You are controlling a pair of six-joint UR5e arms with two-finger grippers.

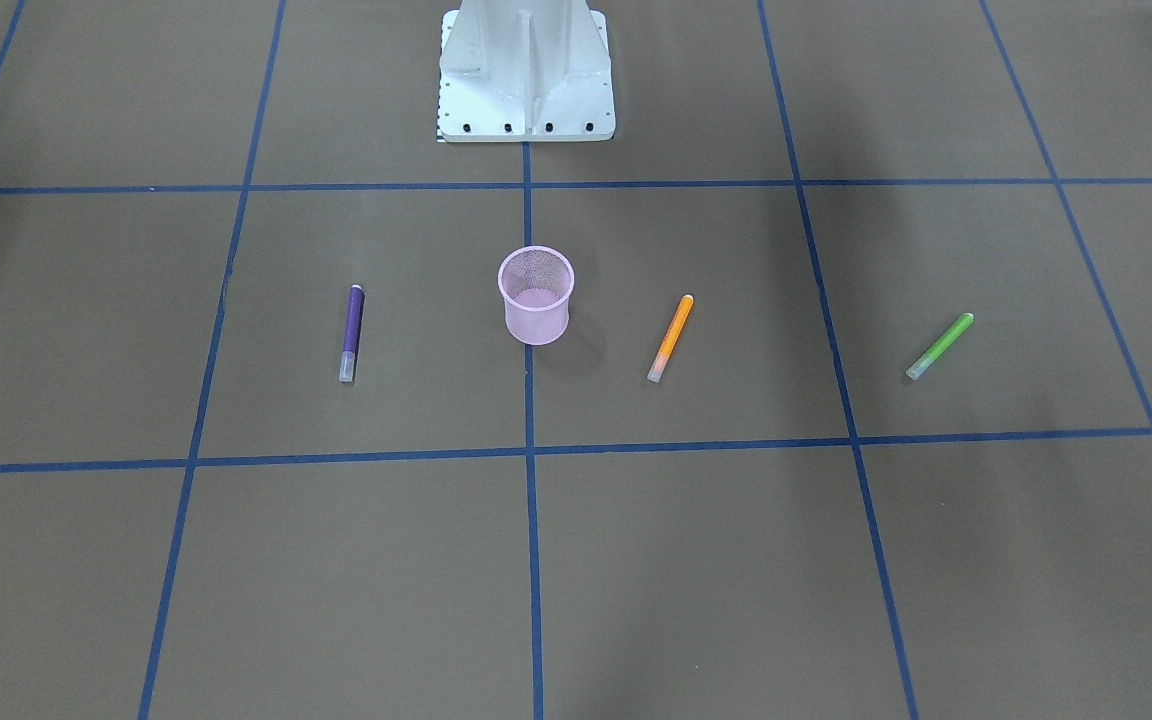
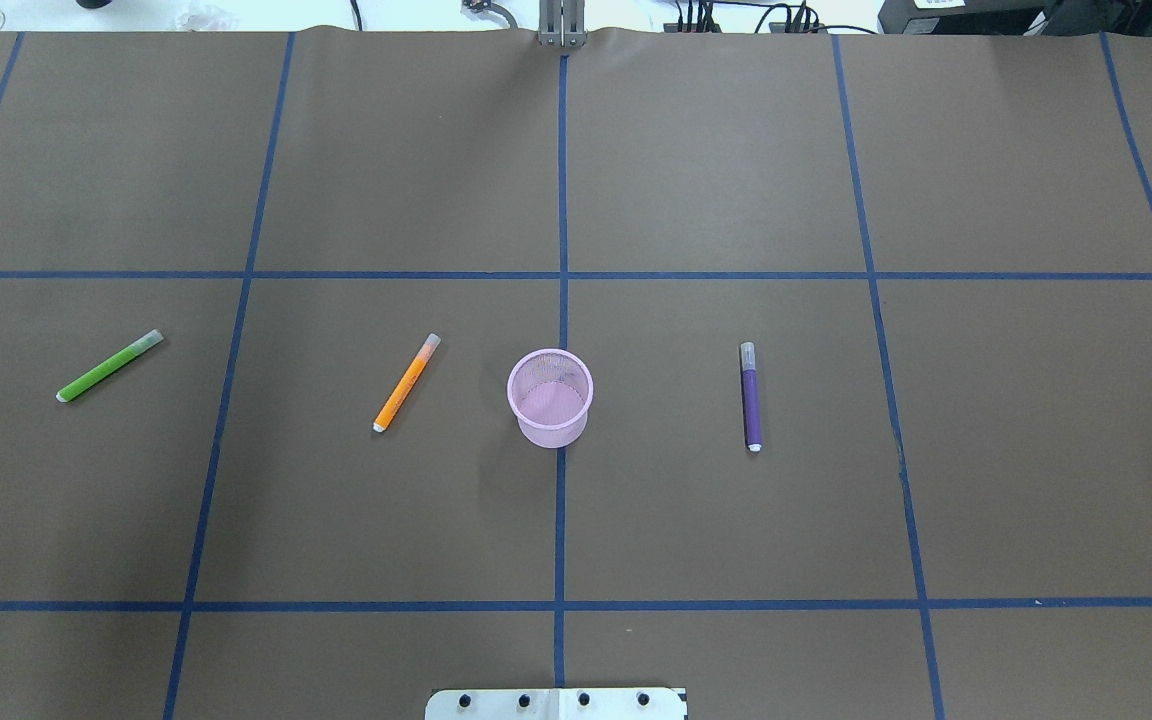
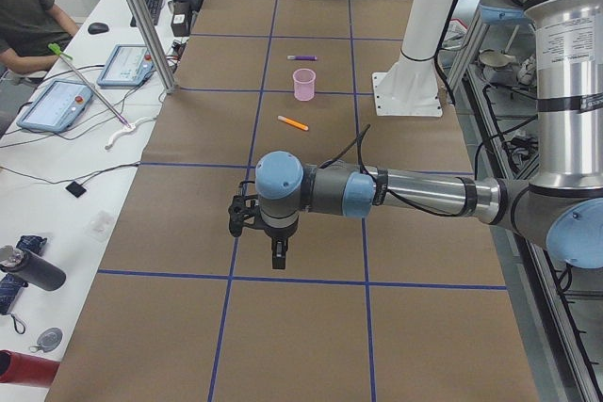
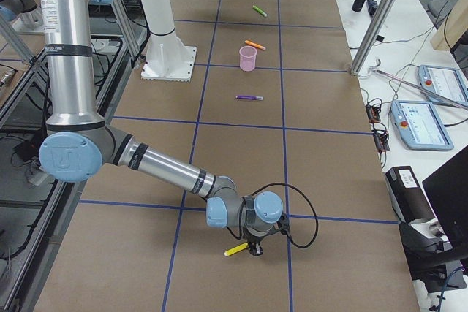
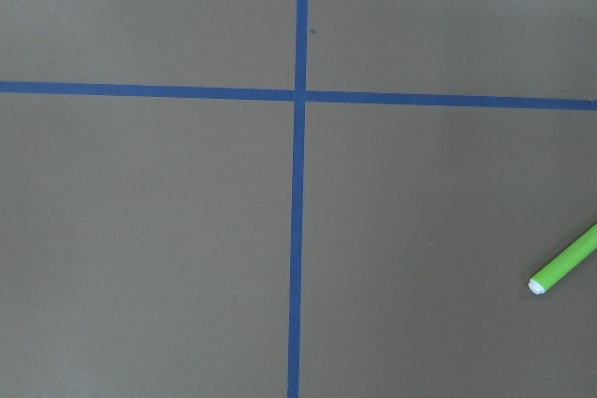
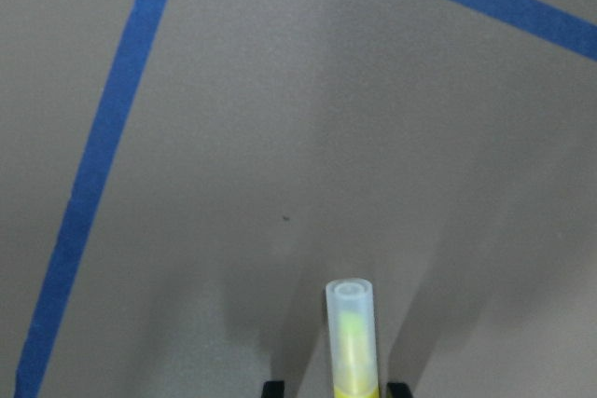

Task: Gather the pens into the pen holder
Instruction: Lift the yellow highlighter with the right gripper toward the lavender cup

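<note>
The pink mesh pen holder (image 2: 550,397) stands upright and empty at the table's middle. The orange pen (image 2: 406,383) lies to its left and the green pen (image 2: 109,366) far left. The purple pen (image 2: 751,397) lies to its right. My left gripper (image 3: 274,256) hovers high beyond the green pen, whose tip shows in the left wrist view (image 5: 564,267); I cannot tell whether this gripper is open or shut. My right gripper (image 6: 336,387) is far off at the table's other end. Its tips stand either side of a yellow pen (image 6: 353,342), with gaps.
The robot's white base (image 1: 526,90) stands at the table's near edge, behind the holder. An operator (image 3: 24,16) sits at a side desk with tablets (image 3: 61,101) and cables. Blue tape lines grid the brown table.
</note>
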